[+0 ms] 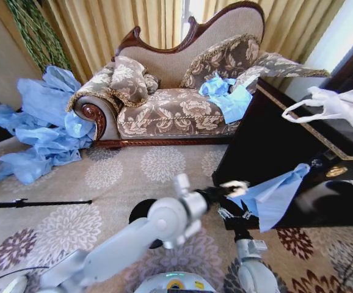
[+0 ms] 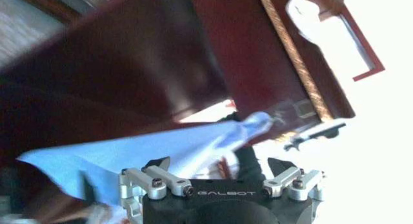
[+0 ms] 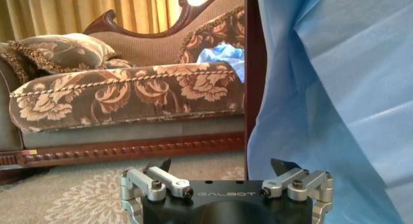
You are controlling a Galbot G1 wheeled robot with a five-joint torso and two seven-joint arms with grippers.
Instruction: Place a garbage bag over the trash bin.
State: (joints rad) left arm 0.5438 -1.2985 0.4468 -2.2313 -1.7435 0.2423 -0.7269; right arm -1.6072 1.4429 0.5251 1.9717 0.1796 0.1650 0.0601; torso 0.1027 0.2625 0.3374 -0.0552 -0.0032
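The garbage bag [image 1: 273, 196] hangs at about three o'clock from the trash bin [image 1: 145, 215], draped off the dark worktop [image 1: 268, 146] edge, with the left gripper [image 1: 234, 188] beside it, jaws released, and the right gripper [image 1: 236, 215] below, jaws spread, presumably readying a two-handed opening.

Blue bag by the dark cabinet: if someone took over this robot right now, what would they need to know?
Left gripper: open, reaching toward the bag, nothing held.
Right gripper: open, low beside the bag, nothing held.
Bag: hangs down the front of the cabinet, its top tip at the cabinet's upper edge; what keeps it up cannot be told.
Bin: on the carpet, partly behind the left arm, with no bag on it.
Done: nothing on the bin yet.
Left: grasp the bag, open it, fit it over the bin.
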